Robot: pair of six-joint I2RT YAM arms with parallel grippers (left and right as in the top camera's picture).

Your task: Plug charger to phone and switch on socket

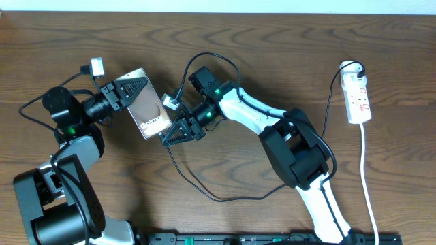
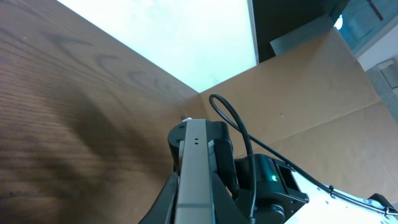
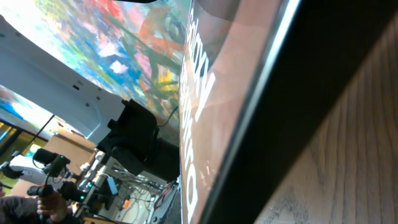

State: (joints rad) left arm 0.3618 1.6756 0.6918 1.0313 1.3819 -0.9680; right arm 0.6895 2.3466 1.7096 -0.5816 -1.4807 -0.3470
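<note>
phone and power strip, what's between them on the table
Between phone and power strip, overhead shows the right arm and loops of the charger cable; otherwise bare table.

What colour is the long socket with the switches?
The socket is white, with little red switch marks. The overhead view shows it best.

The tabletop [image 1: 225,41] is dark brown wood with grain running from its left edge to its right edge. A black rail [image 1: 272,239] lies along its near edge toward the right corner, and a pale strip [image 1: 218,5] shows beyond the far edge. In the left wrist view a brown cardboard panel [image 2: 311,93] stands past the tabletop
</note>
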